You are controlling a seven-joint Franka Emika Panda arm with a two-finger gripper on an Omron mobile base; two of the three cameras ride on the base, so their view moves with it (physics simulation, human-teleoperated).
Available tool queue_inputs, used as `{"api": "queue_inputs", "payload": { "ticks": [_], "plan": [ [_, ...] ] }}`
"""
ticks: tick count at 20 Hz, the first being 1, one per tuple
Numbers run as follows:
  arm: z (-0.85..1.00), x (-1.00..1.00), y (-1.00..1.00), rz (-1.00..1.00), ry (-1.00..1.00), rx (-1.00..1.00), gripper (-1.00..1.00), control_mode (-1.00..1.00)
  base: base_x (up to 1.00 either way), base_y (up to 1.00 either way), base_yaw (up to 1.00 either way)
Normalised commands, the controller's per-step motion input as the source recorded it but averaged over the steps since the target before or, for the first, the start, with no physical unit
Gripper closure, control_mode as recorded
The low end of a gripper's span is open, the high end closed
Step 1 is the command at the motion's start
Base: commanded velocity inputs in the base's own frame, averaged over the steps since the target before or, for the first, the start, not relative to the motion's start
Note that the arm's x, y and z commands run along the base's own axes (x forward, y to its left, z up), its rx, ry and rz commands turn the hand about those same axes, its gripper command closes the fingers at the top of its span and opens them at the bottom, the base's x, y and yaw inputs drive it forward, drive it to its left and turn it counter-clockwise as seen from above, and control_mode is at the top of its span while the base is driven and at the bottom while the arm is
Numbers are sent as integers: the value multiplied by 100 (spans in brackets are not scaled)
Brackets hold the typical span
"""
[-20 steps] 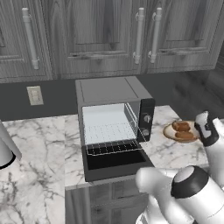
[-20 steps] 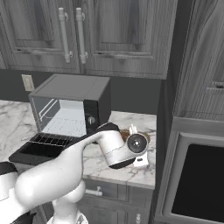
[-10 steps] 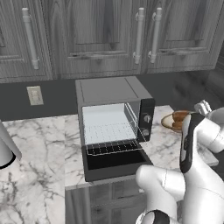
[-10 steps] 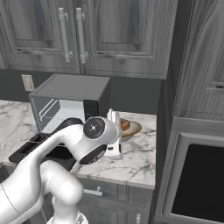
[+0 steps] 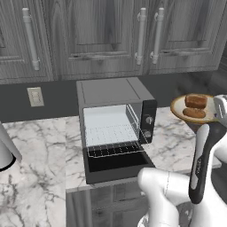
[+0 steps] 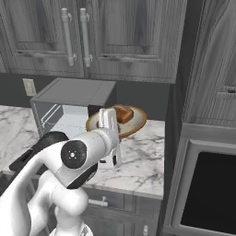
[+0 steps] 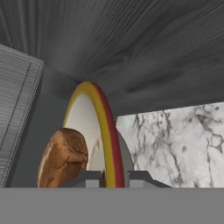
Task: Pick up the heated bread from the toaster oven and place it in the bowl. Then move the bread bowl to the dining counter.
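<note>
Counter (image 5: 40, 155) — marble worktop, carries the toaster oven (image 5: 113, 126), door down, rack bare. Bowl (image 5: 195, 108) — raised off the worktop at the arm's right, holding the heated bread (image 5: 196, 100) and a flatter brown piece. Tool (image 7: 113, 178) — jaws pinched together on the bowl's rim. We judge the loading step done and the carry in hand; next we need a level, steady haul to the dining counter.

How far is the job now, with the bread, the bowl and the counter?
Done: the golden-brown bread roll lies in the wide tan-gold bowl, and the grey-topped toaster oven rack is bare. In hand: the tool is shut on the bowl's rim, holding it above the marble worktop. Left: carrying it to the dining counter.
</note>
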Motion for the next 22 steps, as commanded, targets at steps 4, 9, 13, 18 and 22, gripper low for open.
{"api": "queue_inputs", "payload": {
  "ticks": [4, 9, 13, 18, 22],
  "plan": [
    [4, 0, 0, 0, -2, 0, 100, -100, 0, 0, 0],
    [0, -13, 0, 0, 0, 0, 100, 100, -53, 0, 8],
    [0, 0, 0, 0, 0, 0, 100, 100, -100, 0, 53],
    [0, 0, 0, 0, 0, 0, 100, 100, -81, -8, 88],
    [0, 0, 0, 0, 0, 0, 100, 100, -56, -3, 99]
  ]
}}
